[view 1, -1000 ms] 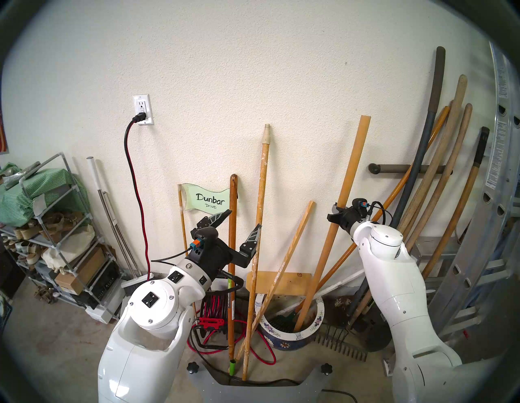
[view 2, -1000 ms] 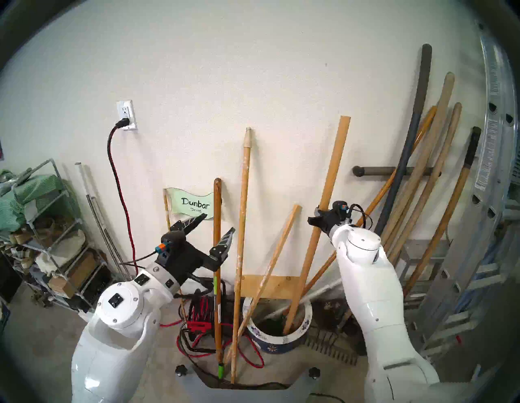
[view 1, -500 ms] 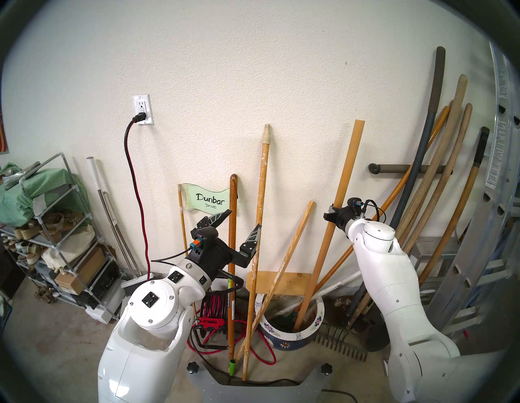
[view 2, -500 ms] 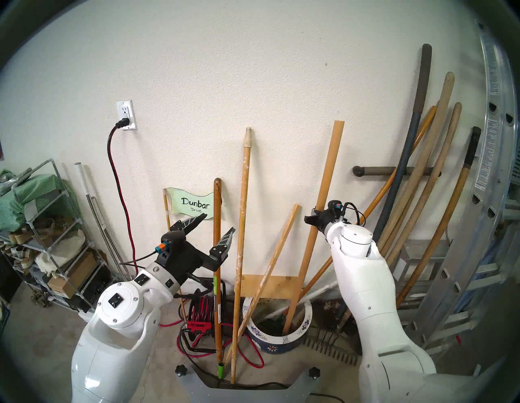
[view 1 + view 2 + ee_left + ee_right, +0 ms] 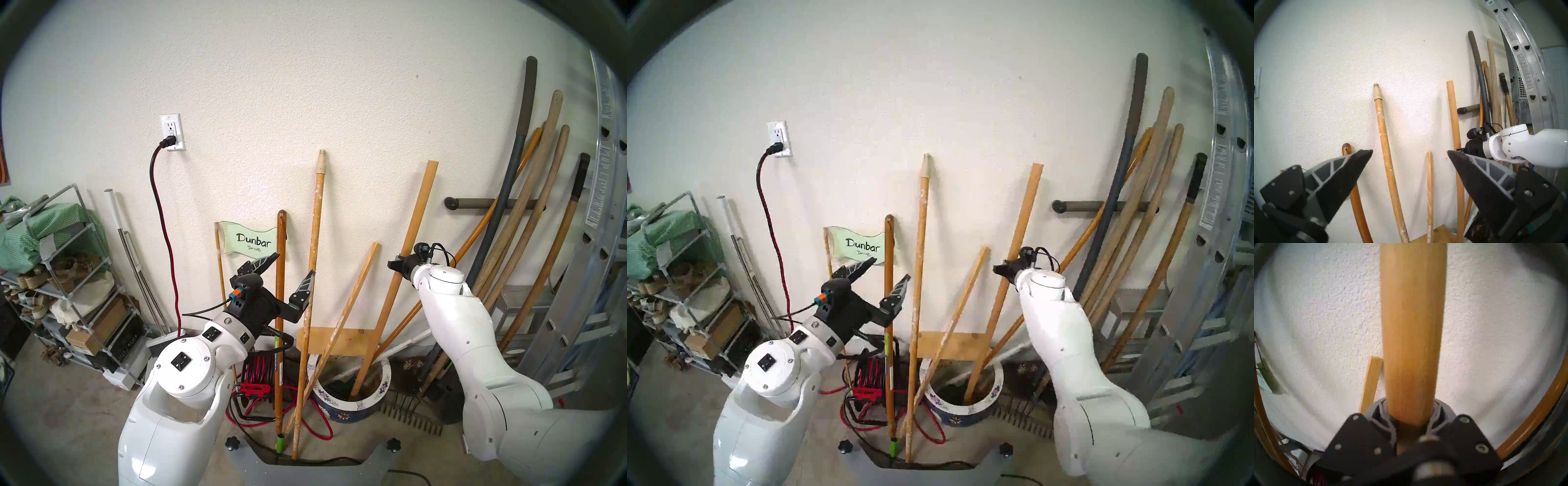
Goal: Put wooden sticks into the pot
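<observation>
Dowel (image 5: 403, 258), long, stiff, smooth, likely top-heavy, is standing in pot (image 5: 353, 405); right gripper (image 5: 402, 263) is clenching it mid-shaft; left gripper (image 5: 288, 271) is gaping, holding nothing.

The dowel (image 5: 411, 237) is smooth yellow-tan. The thinner handle (image 5: 314, 244) is tan flecked white, its tip cream. The pot (image 5: 353, 405) is dark blue with white flowers, its rim white with purple flowers.
</observation>
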Motion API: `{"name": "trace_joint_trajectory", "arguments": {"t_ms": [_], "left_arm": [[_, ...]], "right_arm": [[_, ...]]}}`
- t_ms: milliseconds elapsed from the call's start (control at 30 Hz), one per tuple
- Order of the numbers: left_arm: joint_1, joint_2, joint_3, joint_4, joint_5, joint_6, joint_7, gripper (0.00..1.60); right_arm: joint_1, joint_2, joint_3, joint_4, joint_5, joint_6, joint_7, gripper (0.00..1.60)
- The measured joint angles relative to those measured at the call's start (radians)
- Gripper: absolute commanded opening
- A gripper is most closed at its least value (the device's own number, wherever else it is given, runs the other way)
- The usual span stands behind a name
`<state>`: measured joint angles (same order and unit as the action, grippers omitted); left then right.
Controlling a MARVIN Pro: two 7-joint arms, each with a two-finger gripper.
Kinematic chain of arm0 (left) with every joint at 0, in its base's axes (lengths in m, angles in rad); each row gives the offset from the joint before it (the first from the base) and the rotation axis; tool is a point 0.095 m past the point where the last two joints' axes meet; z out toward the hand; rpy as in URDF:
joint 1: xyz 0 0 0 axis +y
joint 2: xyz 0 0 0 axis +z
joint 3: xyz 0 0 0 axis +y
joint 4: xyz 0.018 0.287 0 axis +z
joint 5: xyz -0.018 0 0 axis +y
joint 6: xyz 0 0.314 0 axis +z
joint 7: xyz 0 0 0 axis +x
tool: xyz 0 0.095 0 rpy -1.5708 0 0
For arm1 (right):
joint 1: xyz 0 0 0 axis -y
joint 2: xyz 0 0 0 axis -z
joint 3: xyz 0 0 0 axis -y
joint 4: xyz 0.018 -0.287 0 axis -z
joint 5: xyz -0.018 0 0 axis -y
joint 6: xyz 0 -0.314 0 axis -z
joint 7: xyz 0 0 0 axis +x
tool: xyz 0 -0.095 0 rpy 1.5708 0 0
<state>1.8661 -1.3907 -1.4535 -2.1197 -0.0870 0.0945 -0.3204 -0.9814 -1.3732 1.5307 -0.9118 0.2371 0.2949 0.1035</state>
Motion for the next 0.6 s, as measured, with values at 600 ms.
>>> {"name": "trace_joint_trajectory", "arguments": {"t_ms": [600], "left_arm": [[0.000,0.000,0.000,0.000,0.000,0.000,0.000,1.60]], "right_arm": [[0.193,-0.038,-0.031,0.301,-0.051,-0.076,-0.022,0.00]]}}
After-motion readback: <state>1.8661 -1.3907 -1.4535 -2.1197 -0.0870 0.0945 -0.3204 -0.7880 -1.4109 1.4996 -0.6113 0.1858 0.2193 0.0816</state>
